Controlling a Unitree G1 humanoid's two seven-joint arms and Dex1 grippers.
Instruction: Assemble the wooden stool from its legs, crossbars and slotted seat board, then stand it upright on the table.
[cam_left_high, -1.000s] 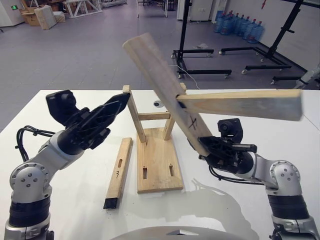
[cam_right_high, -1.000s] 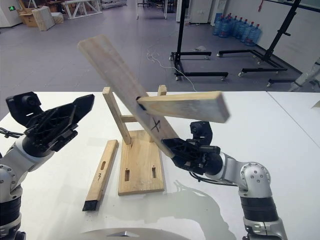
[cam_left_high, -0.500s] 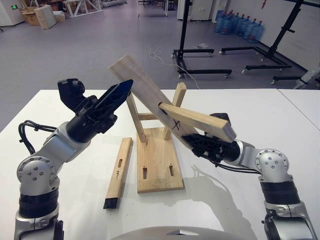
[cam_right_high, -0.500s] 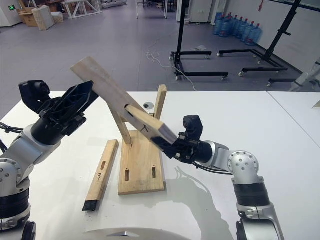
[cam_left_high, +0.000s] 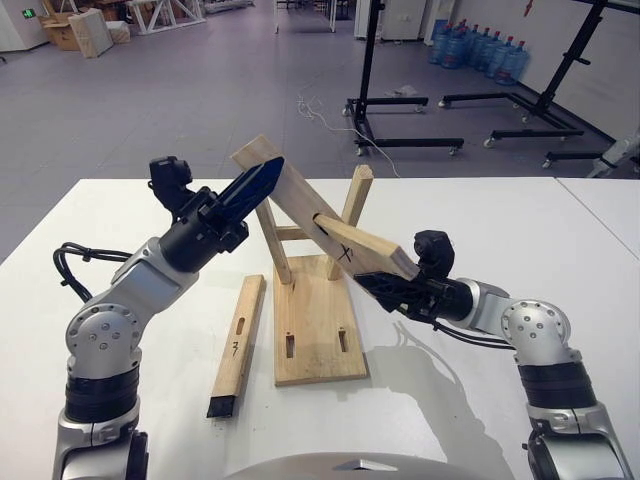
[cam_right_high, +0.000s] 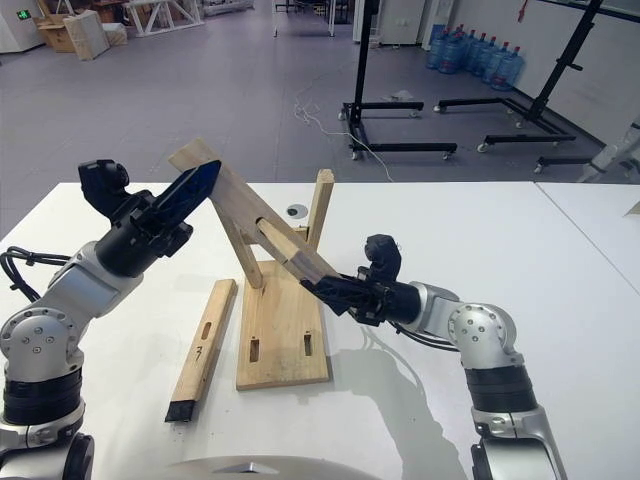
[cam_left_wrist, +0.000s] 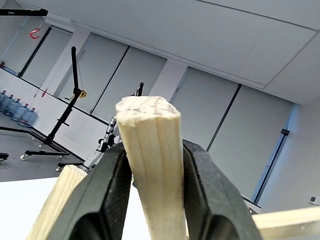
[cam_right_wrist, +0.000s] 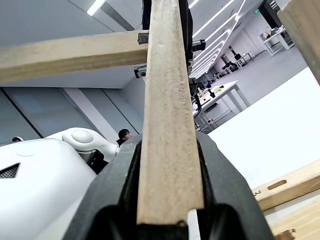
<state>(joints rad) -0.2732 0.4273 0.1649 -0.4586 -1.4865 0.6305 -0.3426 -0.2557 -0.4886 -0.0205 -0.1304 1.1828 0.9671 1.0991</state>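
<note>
Nearest: loose leg (cam_left_high: 238, 345) lies flat on the surface (cam_left_high: 480, 230), just left of the seat board (cam_left_high: 310, 350), whose near slots are open.
Right hand (cam_left_high: 372, 284): pressed onto the lower end of the held frame (cam_left_high: 300, 195), well above the board.
Left hand (cam_left_high: 268, 172): pinching the frame's upper end, up high.
Farther back: upright leg pair (cam_left_high: 293, 233) stands in the board's far slots, joined by a crossbar.
Doing it well: I'd say both hands must tilt together, keep the frame from knocking the upright pair, and line the leg foot over its slot before pressing.
Change: a second ago the frame towered with its bar jutting right and the left hand was off it; now it's lowered and gripped at both ends.
</note>
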